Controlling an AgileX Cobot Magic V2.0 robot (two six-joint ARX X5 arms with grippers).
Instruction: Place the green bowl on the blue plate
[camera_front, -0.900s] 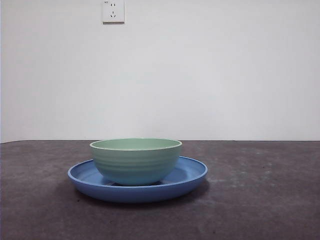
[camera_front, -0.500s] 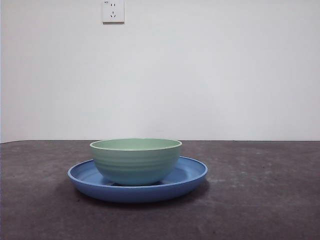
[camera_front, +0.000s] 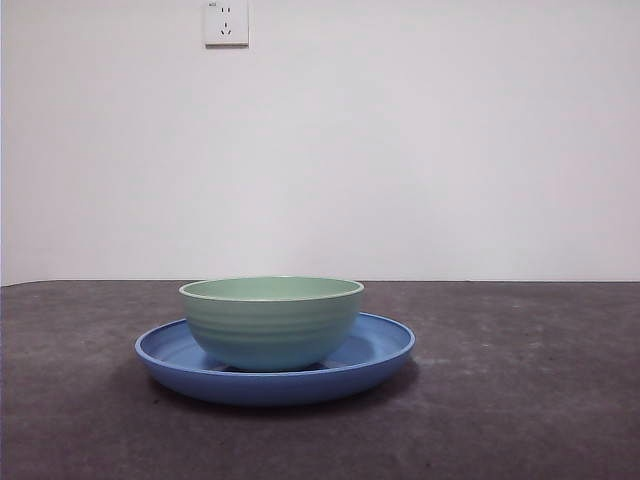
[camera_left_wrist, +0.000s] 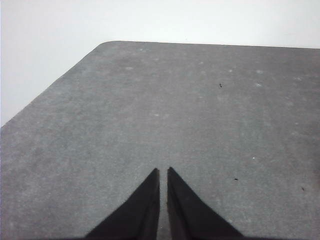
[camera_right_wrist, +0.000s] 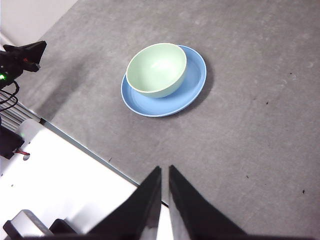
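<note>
Already the green bowl (camera_front: 271, 322) sits upright inside the blue plate (camera_front: 385, 350), off-centre toward one side of its rim, on the grey worktop (camera_front: 520, 400). The right tool (camera_right_wrist: 165, 172) hangs well back from the plate, jaws nearly shut on nothing; the left tool (camera_left_wrist: 163, 174), likewise pinched together and empty, faces bare worktop away from the plate. Little risk remains: only a careless sweep past the plate could nudge the bowl.

Lab-type test rig: bare white wall (camera_front: 400, 150) w/ socket (camera_front: 226, 22), plain grey table (camera_front: 520, 400).
</note>
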